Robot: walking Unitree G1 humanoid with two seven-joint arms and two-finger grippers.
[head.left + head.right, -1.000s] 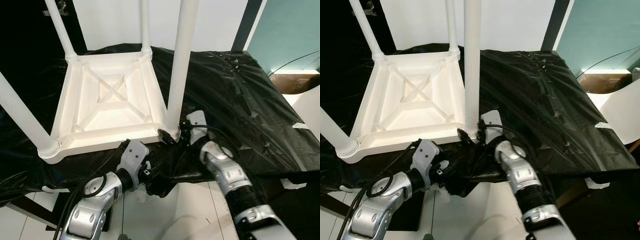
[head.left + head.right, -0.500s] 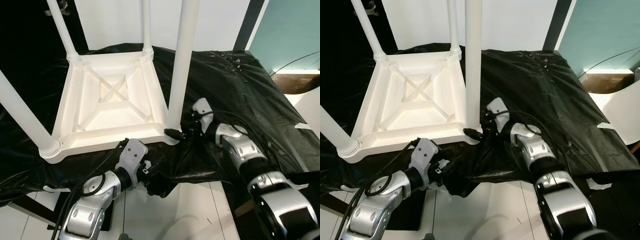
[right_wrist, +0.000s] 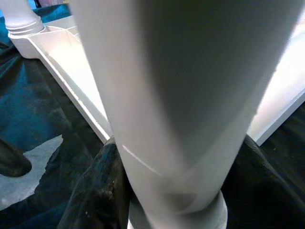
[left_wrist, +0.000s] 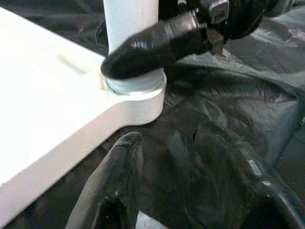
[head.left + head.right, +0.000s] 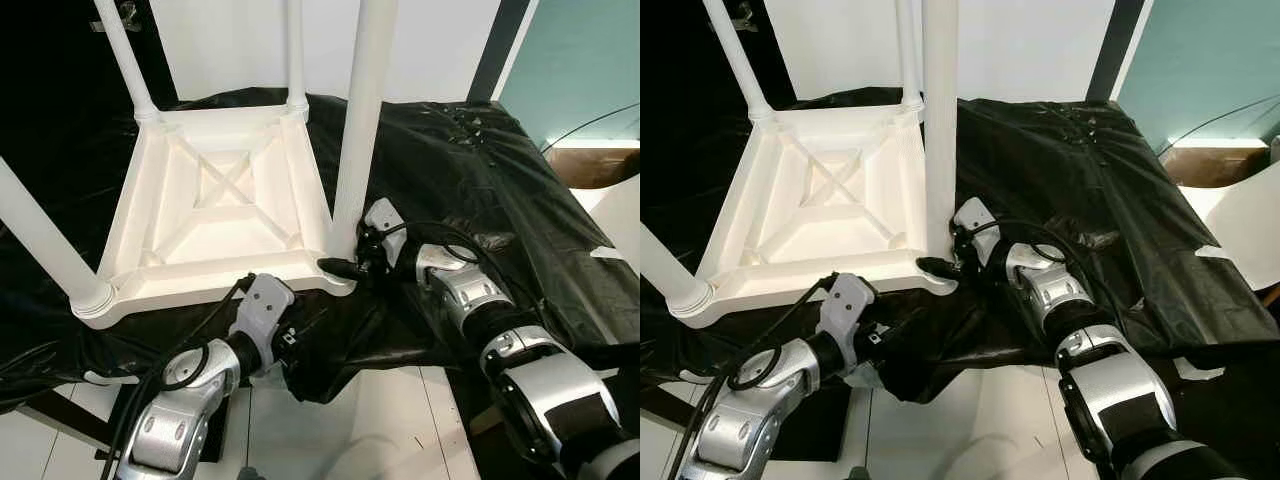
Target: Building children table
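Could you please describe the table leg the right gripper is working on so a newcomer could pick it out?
An upturned white table lies on black sheeting. Of its four legs, it is the one at the near right corner, with the right gripper around its base.

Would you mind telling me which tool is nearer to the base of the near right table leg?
The right tool: its fingers wrap the leg's base. The left tool sits in front of the tabletop's near edge, at the black sheet.
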